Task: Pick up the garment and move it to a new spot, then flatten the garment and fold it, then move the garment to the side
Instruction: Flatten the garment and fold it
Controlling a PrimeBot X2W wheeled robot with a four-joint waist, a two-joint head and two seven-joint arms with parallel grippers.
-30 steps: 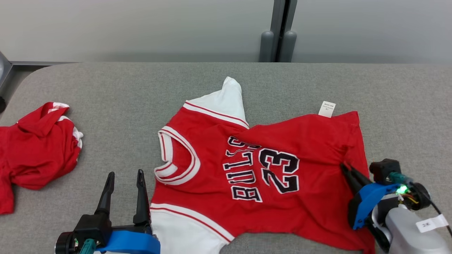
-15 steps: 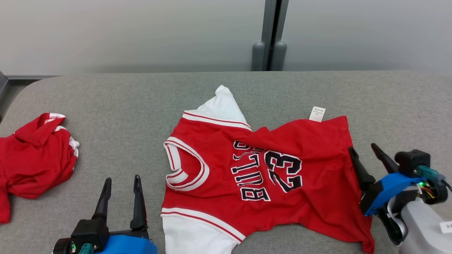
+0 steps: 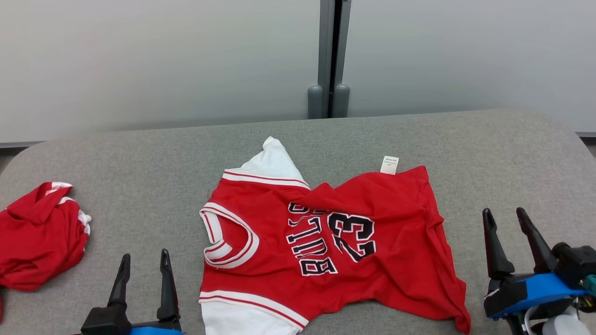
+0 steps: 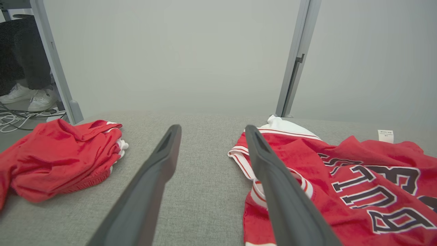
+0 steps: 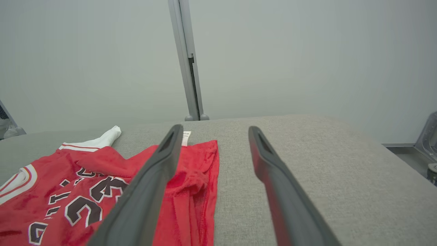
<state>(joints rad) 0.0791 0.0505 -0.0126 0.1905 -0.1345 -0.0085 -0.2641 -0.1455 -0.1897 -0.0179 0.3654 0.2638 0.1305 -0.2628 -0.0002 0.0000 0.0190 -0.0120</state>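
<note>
Spread print side up at the middle of the grey table: a red jersey with white sleeves, red-and-white striped trim and "BULLS 23" in black letters edged white. Turned sideways in the head view, neck hole toward 9 o'clock, hem toward 3 o'clock. Rumpled rather than flat, with a fold across the top of the lettering and creases running down the hem side. One white sleeve poking out at 12 o'clock, a small white label at about 1 o'clock. At 7 o'clock from the jersey, on the collar side, the left gripper, fingers parted wide, empty, clear of the cloth. At 3 o'clock, just off the hem, the right gripper, likewise spread wide and empty, not touching the fabric. Far off at 9 o'clock, near the table's rounded end, a second red garment in a heap, partly cut off by the frame. Other sleeve at 6 o'clock also cut off by the frame edge. Print on the label too small to read. In the left wrist view, beyond the table at 10 o'clock, a person's white shoes and loose cables on the floor.
</note>
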